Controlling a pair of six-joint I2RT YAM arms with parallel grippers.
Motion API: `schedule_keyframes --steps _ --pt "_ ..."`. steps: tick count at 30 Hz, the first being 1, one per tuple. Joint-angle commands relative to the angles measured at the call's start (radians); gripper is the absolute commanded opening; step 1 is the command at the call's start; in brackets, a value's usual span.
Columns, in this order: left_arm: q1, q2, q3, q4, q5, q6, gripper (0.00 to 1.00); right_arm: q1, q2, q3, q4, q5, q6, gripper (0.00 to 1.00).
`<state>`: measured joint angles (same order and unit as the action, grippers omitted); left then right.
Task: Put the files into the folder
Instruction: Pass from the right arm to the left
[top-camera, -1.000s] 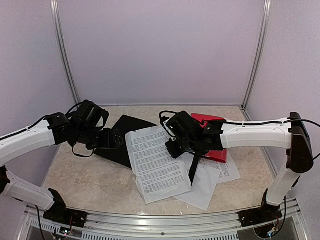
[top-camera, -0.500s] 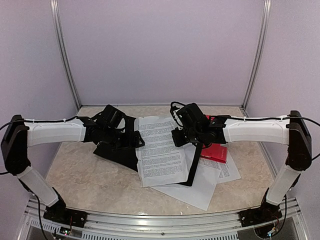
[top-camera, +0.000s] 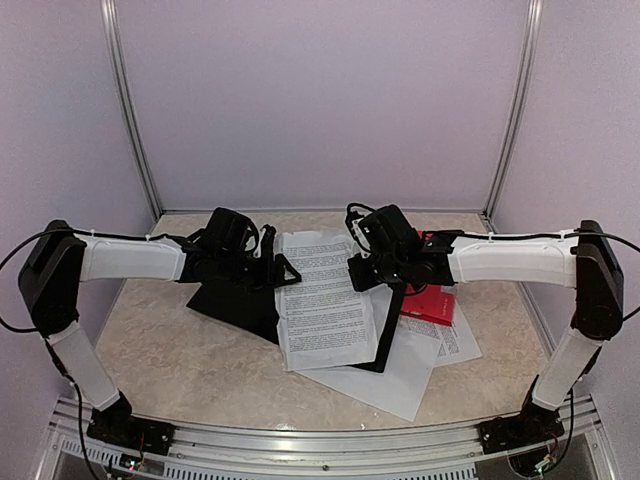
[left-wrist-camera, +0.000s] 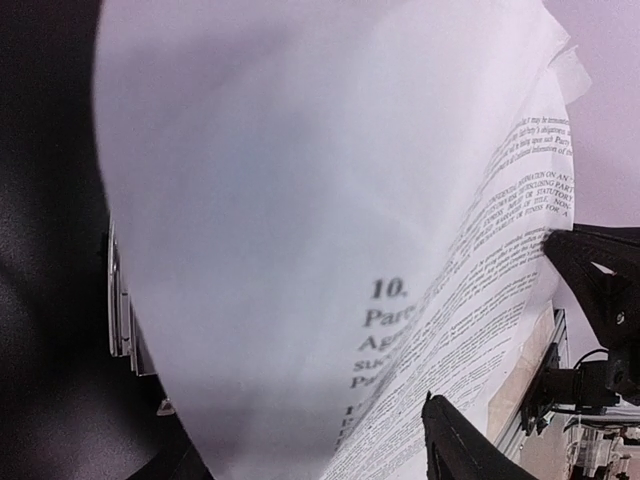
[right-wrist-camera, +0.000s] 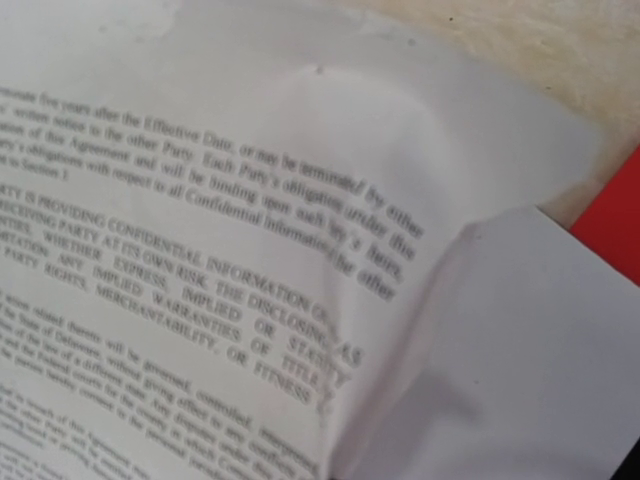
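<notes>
The files are loose white sheets in the middle of the table. The top printed sheet (top-camera: 325, 300) is raised at its right edge, where my right gripper (top-camera: 378, 275) is shut on it. The right wrist view shows that sheet (right-wrist-camera: 200, 250) creased at the pinch, with the fingers hidden. My left gripper (top-camera: 283, 272) is at the sheet's left edge, above the black folder (top-camera: 235, 300). Its jaws stand apart, with the curled paper (left-wrist-camera: 300, 200) between them and one fingertip (left-wrist-camera: 445, 440) showing. More sheets (top-camera: 400, 375) lie flat underneath.
A red book-like item (top-camera: 432, 305) lies right of the sheets, partly under the right arm, and shows again as a red corner (right-wrist-camera: 610, 220). A black strip (top-camera: 388, 335) stands along the top sheet's right edge. Walls close the table on three sides.
My left arm has swung in from the left to the top sheet's left edge, and its jaws have narrowed. The right gripper has drawn the sheet a little farther back.
</notes>
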<state>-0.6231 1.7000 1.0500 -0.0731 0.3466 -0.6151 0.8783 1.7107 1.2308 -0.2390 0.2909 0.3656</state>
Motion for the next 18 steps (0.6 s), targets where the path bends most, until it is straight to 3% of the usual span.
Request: schedule_keyframes --steps 1,6,18 --pt "0.012 0.03 -0.014 0.096 0.067 0.018 0.61 -0.014 -0.029 -0.018 0.01 -0.011 0.006 0.0" --pt "0.019 0.026 -0.025 0.117 0.076 0.019 0.53 -0.022 -0.036 -0.021 0.004 -0.013 0.004 0.0" --pt "0.02 0.007 -0.014 0.079 0.079 0.055 0.11 -0.031 -0.023 -0.027 0.011 -0.035 0.003 0.0"
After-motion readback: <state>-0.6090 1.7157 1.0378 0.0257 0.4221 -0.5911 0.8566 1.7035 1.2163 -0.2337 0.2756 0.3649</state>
